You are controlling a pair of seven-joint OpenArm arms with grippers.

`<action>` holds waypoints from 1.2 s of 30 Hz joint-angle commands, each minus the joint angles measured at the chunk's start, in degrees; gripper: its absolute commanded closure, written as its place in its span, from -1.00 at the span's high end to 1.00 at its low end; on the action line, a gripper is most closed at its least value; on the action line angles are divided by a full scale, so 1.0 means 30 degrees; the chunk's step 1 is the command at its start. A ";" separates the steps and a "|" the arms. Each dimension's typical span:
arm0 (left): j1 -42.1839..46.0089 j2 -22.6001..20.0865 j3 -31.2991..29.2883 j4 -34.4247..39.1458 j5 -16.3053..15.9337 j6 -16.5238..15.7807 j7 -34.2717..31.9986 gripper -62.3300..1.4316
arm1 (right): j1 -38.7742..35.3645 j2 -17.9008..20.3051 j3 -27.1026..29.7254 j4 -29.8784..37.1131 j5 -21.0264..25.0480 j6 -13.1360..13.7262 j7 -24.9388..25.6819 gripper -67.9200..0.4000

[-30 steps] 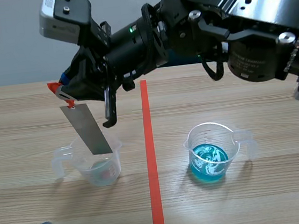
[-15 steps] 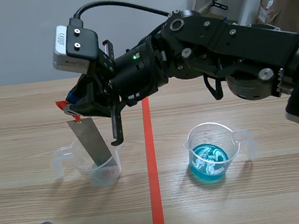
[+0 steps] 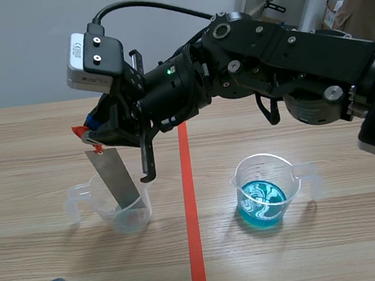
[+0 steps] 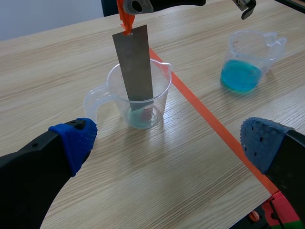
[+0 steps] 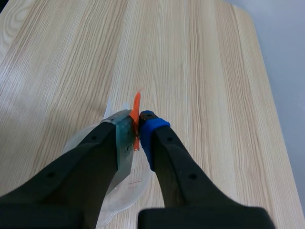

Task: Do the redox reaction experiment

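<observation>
Metal strip: one, grey and flat. It is hanging tilted, with its lower end inside a clear beaker; whether it is touching the bottom cannot be told.

Right gripper: one. Its fingers are pressing together on the orange-red tab at the strip's top end, with only the tab between the pads.

Left gripper: one. Its blue-padded fingers are spreading wide and holding nothing, low over the table's near edge and short of the beaker.

Beakers: two, both clear with side handles.
- Strip's beaker is carrying a thin pale layer of liquid.
- Second beaker is holding blue liquid and standing well apart from the first.

Tape line: one, running between the two beakers and touching neither.

Table: bare wood is lying open around both beakers, and each handle is pointing away from the line.
</observation>
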 commanded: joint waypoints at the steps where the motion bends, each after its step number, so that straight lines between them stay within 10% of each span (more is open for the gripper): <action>1: -0.0051 0.0102 -0.0095 0.0444 0.0029 0.0007 -0.0270 1.00 | 0.0430 -0.0233 0.0175 0.0335 0.0189 0.0131 0.0204 -0.49; 4: -0.0051 0.0102 -0.0095 0.0444 0.0029 0.0007 -0.0270 1.00 | 0.0430 -0.0233 0.0175 0.0335 0.0197 0.0131 0.0233 0.15; 12: -0.0051 0.0102 -0.0095 0.0444 0.0029 0.0007 -0.0270 1.00 | 0.0423 -0.0321 0.0175 0.0335 0.0211 0.0131 0.0284 0.99; 36: -0.0051 0.0102 -0.0095 0.0444 0.0029 0.0007 -0.0270 1.00 | 0.0423 -0.0495 0.0175 0.0335 0.0204 0.0131 0.0131 1.00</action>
